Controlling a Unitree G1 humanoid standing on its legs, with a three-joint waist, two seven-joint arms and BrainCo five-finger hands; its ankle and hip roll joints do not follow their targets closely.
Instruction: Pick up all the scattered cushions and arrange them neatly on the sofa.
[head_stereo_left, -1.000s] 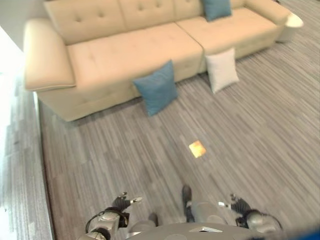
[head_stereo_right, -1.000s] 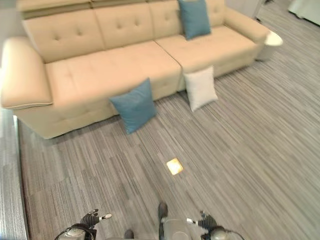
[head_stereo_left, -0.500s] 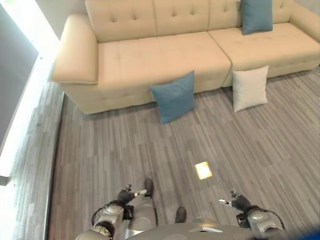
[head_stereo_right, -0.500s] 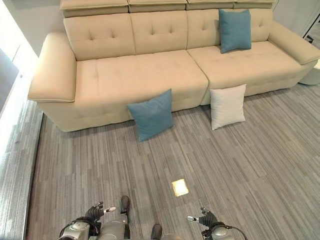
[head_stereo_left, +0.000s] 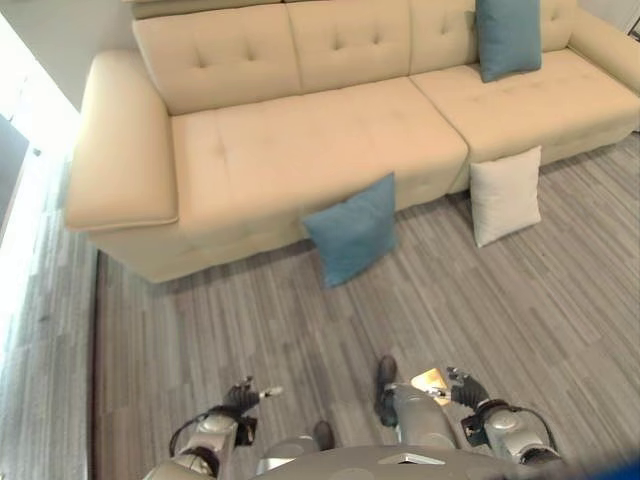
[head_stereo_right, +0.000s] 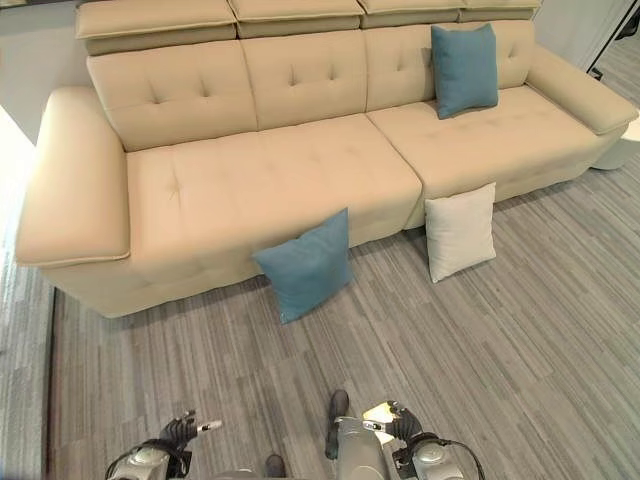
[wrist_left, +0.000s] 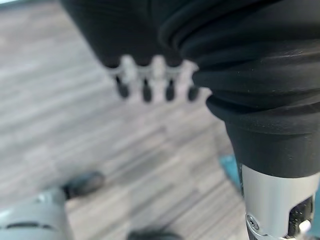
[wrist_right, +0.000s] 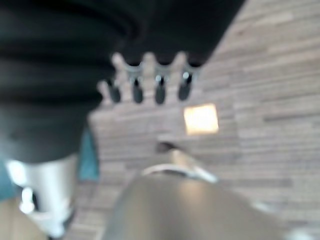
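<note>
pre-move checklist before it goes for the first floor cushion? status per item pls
1. Both hands free: ok. Left hand and right hand hang low with relaxed fingers, holding nothing.
2. Targets located: ok. Blue floor cushion and white cushion both lean on the sofa front.
3. Within reach: not ok. Both sit well ahead of the hands; walking closer looks needed.
4. Path: ok. Striped floor between robot and cushions is bare except a small yellow patch.
5. Drop zone: ok. Sofa seat is open; one blue cushion already stands against the backrest.
</note>
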